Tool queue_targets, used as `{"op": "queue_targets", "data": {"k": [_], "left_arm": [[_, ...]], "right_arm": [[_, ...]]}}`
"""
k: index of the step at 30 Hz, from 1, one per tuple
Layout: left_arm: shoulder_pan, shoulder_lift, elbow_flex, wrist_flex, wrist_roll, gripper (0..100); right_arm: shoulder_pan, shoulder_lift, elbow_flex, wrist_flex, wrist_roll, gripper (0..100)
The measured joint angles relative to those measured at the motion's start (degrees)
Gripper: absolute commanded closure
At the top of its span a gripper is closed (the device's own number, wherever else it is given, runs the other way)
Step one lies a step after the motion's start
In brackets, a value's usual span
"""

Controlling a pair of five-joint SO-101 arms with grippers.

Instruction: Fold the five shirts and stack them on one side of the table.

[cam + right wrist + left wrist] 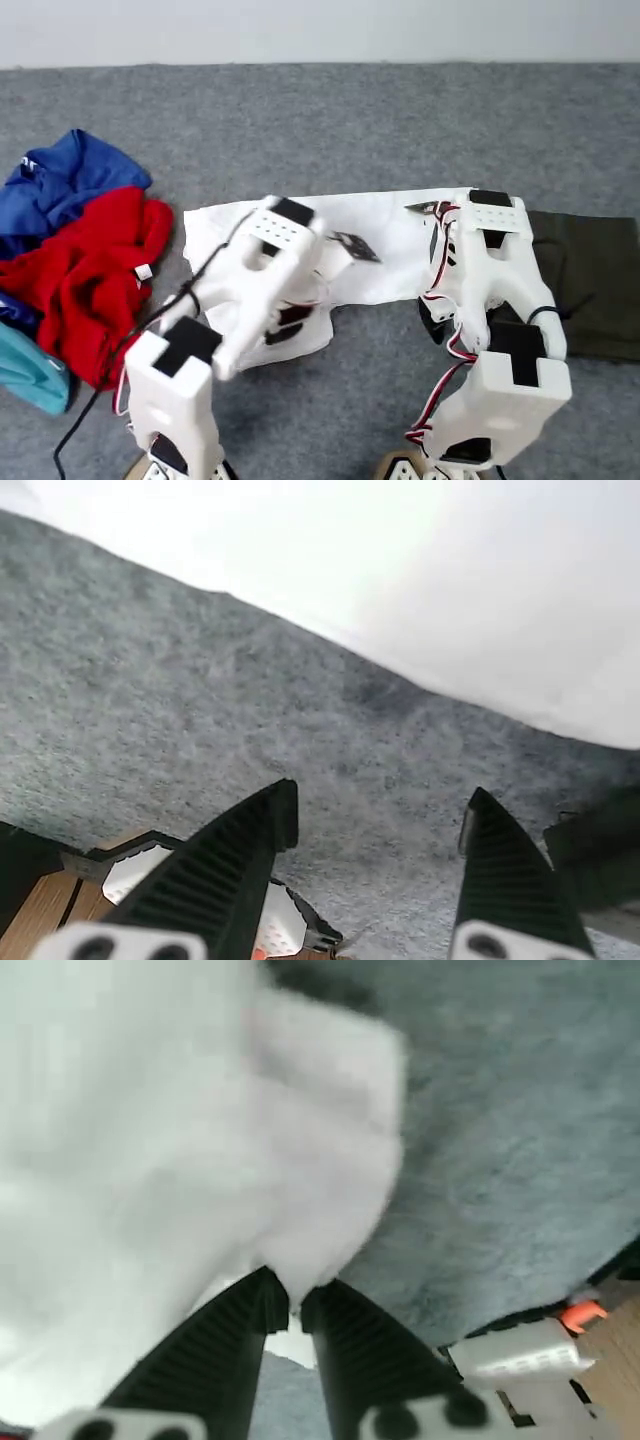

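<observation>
White shirt (390, 250): spread flat mid-counter (350, 130), near edge bunched up
L fingers (262, 1310): nearly closed, pinching white shirt's edge
R fingers (255, 830): wide apart, holding nothing, above bare grey counter just beside white shirt's edge
Pile, L arm's side: blue shirt (60, 185), red shirt (90, 270), teal shirt (25, 370), crumpled, touching
Dark green shirt (590, 290): flat, R arm's side, beside white shirt

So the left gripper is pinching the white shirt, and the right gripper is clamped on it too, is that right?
Not quite. The left gripper does pinch the white shirt, but the right gripper is not clamped on it. It is open, with its fingers apart over the grey carpet and nothing between them. The right wrist view shows this.
</observation>
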Motion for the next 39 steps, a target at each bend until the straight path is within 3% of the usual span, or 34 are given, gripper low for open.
{"op": "queue_targets", "data": {"k": [6,9,15,21,28,34,39], "left_arm": [[9.23,-7.47,4.31,0.35,0.97,99],[10.20,-10.90,8.97,0.35,0.97,99],[5.71,-11.96,11.78,0.18,0.97,99],[-1.14,-11.96,11.96,-6.33,0.97,98],[-2.20,-12.13,11.96,-13.01,0.97,98],[-2.20,-12.31,5.63,-10.29,0.70,98],[-3.78,-12.31,-0.44,-8.26,-3.78,98]], "right_arm": [[0.00,0.00,0.00,0.00,0.00,73.2],[0.00,0.00,0.00,0.00,0.00,73.2],[0.00,0.00,0.00,0.00,0.00,73.2],[0.00,0.00,0.00,0.00,0.00,73.2],[0.00,0.00,0.00,0.00,0.00,73.2],[0.00,0.00,0.00,0.00,0.00,73.2],[0.00,0.00,0.00,0.00,0.00,73.2]]}}
